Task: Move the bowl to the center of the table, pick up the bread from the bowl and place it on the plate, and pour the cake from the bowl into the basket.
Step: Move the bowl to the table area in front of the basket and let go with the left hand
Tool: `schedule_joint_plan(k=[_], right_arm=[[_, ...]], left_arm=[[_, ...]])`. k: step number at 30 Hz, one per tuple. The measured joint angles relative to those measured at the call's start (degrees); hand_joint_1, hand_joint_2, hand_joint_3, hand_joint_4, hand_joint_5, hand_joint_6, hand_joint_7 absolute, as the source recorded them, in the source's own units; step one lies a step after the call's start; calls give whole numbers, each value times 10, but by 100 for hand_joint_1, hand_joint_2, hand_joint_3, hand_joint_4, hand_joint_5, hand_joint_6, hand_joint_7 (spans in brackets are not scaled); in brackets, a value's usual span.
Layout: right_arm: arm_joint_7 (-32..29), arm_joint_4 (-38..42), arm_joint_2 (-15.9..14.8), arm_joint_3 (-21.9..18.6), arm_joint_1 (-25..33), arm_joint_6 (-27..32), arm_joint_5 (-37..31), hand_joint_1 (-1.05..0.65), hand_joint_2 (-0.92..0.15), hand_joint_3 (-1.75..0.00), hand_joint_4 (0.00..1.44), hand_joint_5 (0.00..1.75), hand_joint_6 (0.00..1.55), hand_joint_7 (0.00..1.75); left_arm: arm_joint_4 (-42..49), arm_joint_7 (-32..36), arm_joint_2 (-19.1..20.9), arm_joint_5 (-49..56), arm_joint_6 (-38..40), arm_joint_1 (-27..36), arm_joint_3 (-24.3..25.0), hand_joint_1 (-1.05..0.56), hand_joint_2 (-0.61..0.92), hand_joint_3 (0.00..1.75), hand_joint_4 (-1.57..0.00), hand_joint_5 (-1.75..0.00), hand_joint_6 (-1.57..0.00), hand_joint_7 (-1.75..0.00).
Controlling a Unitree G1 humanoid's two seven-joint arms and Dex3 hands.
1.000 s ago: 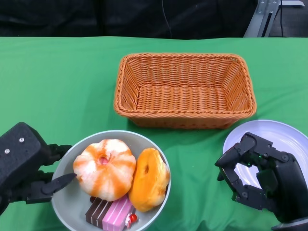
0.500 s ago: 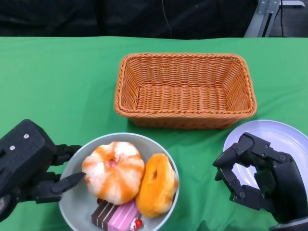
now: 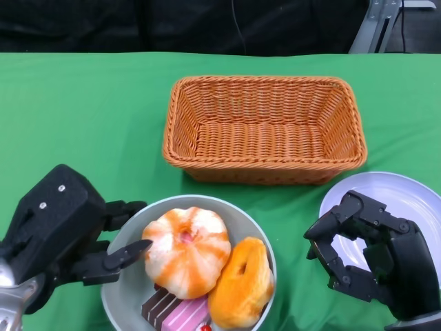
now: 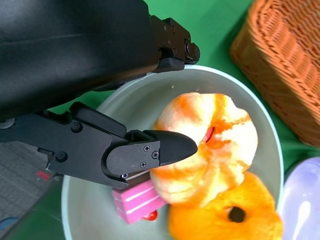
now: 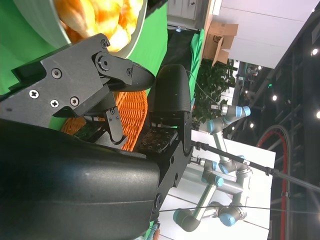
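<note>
From my end, the left robot hand (image 3: 65, 234) is wide open at the far-left rim of the grey bowl (image 3: 248, 224). That bowl sits on the green worktop (image 3: 83, 110) just in front of the wicker basket (image 3: 265, 127), holding a round orange-white bread (image 3: 186, 252), an orange doughnut (image 3: 241, 283) and a pink-and-brown cake (image 3: 176, 312). The right robot hand (image 3: 365, 258) hovers closed, fingers curled in, over the white plate (image 3: 406, 193) right of the bowl.
</note>
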Motion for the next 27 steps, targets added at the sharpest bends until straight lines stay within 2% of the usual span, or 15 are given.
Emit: schedule_joint_plan(k=[16,27], right_arm=[[2,-1,0,1,4,0,1,-16,-65,-76,78,150,75,124],[0,-1,0,1,7,0,-2,-17,-64,-78,78,150,75,124]], left_arm=[[-15,12,-30,-16,-3,-1,-2,-63,92,56,-28,-2,-13,0],[-12,11,-46,-31,-35,-1,-2,-60,92,57,-27,-1,-14,0]])
